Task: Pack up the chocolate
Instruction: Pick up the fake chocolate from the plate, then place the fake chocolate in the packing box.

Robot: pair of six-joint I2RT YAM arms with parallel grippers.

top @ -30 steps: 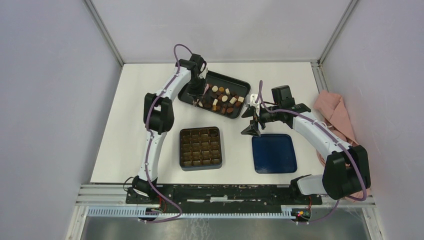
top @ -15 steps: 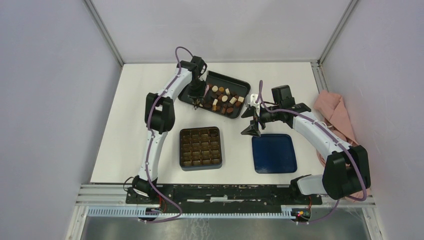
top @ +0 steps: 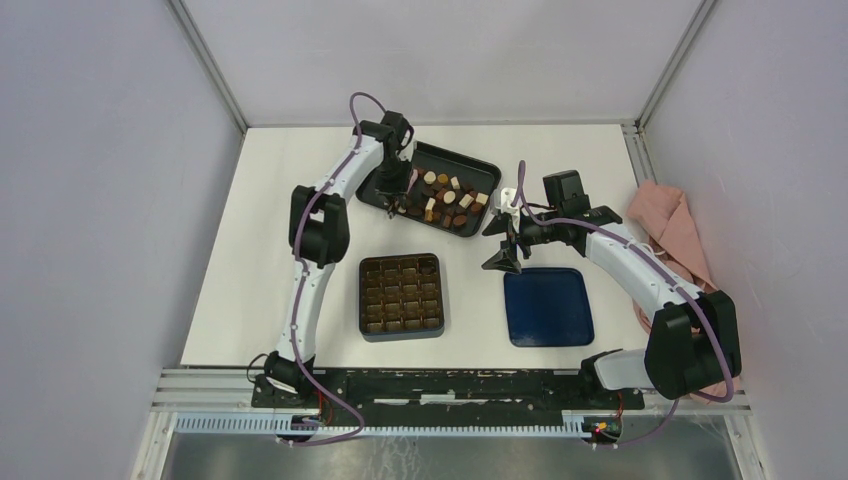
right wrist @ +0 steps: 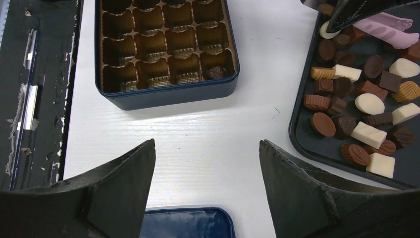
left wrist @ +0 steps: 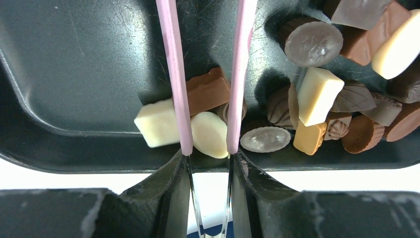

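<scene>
The chocolate [top: 447, 197], several small brown and cream pieces, lies in a black tray [top: 478, 162] at the back. It also shows in the right wrist view [right wrist: 369, 104]. My left gripper [top: 397, 193] is over the tray's near-left corner, shut on pink tweezers [left wrist: 173, 74]. The tweezers' arms stand apart over a brown block [left wrist: 208, 89] and a cream oval [left wrist: 210, 134]; their tips are out of view. The dark box [top: 401, 295] with empty square compartments sits at centre front. My right gripper [top: 503, 257] is open and empty above the table, between box and tray.
A dark blue lid [top: 548, 307] lies right of the box, under the right arm. A pink cloth [top: 670, 225] is bunched at the right table edge. The walls of the enclosure stand close on three sides.
My left gripper has shifted slightly over the tray's near-left corner with the tweezers. The right arm has not moved.
</scene>
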